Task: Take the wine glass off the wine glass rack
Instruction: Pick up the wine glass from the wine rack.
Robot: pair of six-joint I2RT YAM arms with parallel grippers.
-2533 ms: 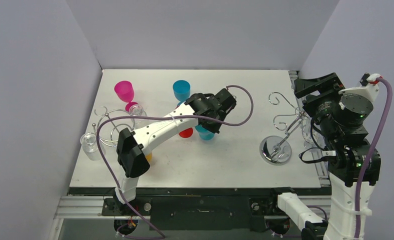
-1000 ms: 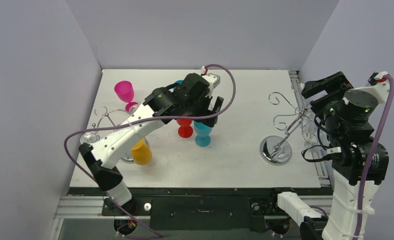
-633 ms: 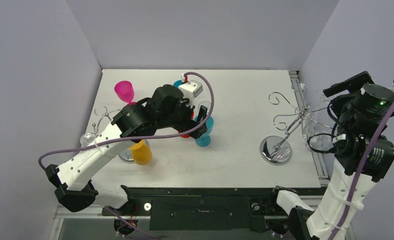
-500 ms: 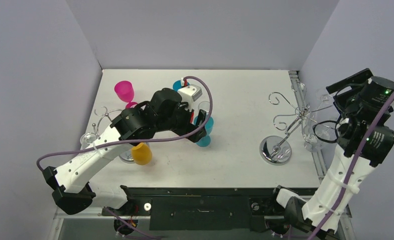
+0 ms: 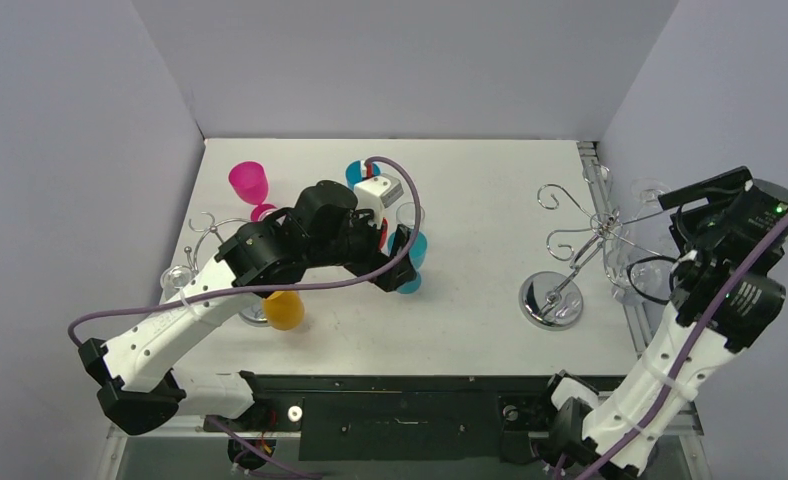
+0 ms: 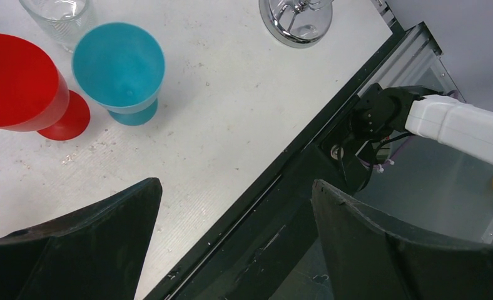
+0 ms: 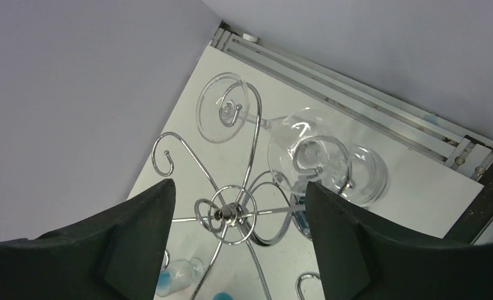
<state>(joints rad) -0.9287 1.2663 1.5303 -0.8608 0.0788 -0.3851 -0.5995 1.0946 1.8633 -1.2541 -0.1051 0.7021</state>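
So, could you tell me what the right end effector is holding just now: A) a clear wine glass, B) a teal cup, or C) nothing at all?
C: the right end effector stands open above the wine glass rack, and the clear wine glass on it shows untouched below.

Left arm (image 5: 200, 310) reaches from the near left corner of the table (image 5: 490, 330) diagonally toward its centre, forearm high, wrist bent. Left gripper (image 6: 234, 186) points slantwise, more level than down, jaws spread wide, nothing between them. Right arm (image 5: 670, 360) stands upright just past the right edge, wrist raised high. Right gripper (image 7: 239, 186) points more level than down, toward the rack, jaws wide apart, empty.
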